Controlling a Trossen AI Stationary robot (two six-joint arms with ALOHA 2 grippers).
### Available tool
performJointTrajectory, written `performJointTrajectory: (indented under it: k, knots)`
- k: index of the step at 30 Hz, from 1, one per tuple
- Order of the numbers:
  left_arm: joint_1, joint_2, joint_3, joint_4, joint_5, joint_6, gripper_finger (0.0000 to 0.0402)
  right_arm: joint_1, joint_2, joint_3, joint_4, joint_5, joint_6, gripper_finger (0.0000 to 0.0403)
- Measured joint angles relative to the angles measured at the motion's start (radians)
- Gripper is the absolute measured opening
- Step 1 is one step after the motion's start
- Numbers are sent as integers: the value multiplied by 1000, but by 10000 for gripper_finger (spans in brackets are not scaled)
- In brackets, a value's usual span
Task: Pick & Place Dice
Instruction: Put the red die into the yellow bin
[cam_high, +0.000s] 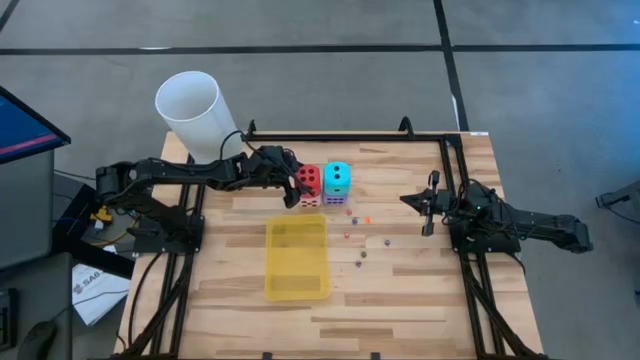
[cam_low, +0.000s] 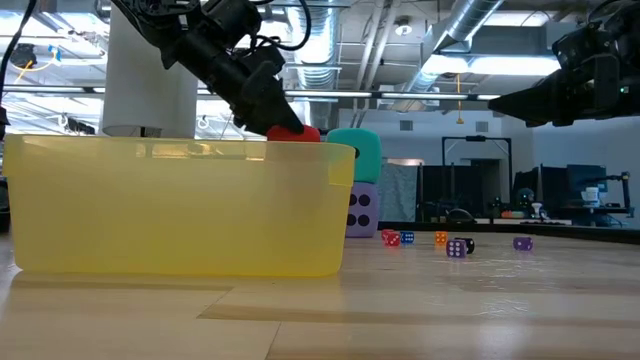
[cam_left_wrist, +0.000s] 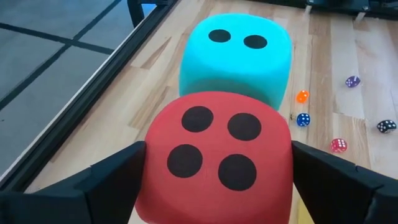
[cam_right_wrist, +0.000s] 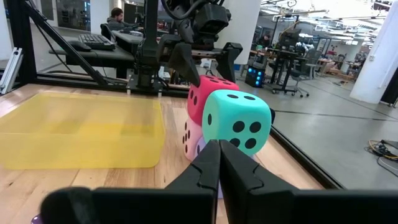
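Note:
Four big dice stand in two stacks near the table's far edge. The red die (cam_high: 308, 180) is above the pink die (cam_high: 311, 201), and the cyan die (cam_high: 338, 177) sits on the purple die (cam_low: 362, 208). My left gripper (cam_left_wrist: 217, 180) reaches in from the table's left and is shut on the red die (cam_left_wrist: 217, 149), whose four-pip face shows. Behind it the cyan die (cam_left_wrist: 239, 53) shows two pips. Several tiny dice (cam_high: 362, 238) lie scattered on the wood to the right. My right gripper (cam_high: 428, 207) hangs shut over the table's right part, touching nothing. My left gripper pinches the red die between its two fingers, one on each opposite side face (cam_left_wrist: 152, 186). The fingers (cam_left_wrist: 112, 183) come slanting down from the table's left. The die sits upright above the pink die (cam_right_wrist: 189, 137); whether it rests on it or is just clear, I cannot tell.
The flat yellow tray (cam_high: 297, 258) lies nearer the table's near edge, just in front of the stacks. A tall white cup (cam_high: 190, 112) stands off the table's far left corner. Black frame rails (cam_high: 350, 137) run along the far and side edges.

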Motion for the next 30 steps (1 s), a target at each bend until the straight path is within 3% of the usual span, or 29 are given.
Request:
performJointTrajectory:
  k: [19, 30]
  knots:
    - [-4, -3, -1, 20, -1, 31, 347, 0, 0, 0, 0, 0, 0, 3]
    - [-38, -125, -3, -19, 2, 49, 349, -1, 0, 0, 0, 0, -1, 3]
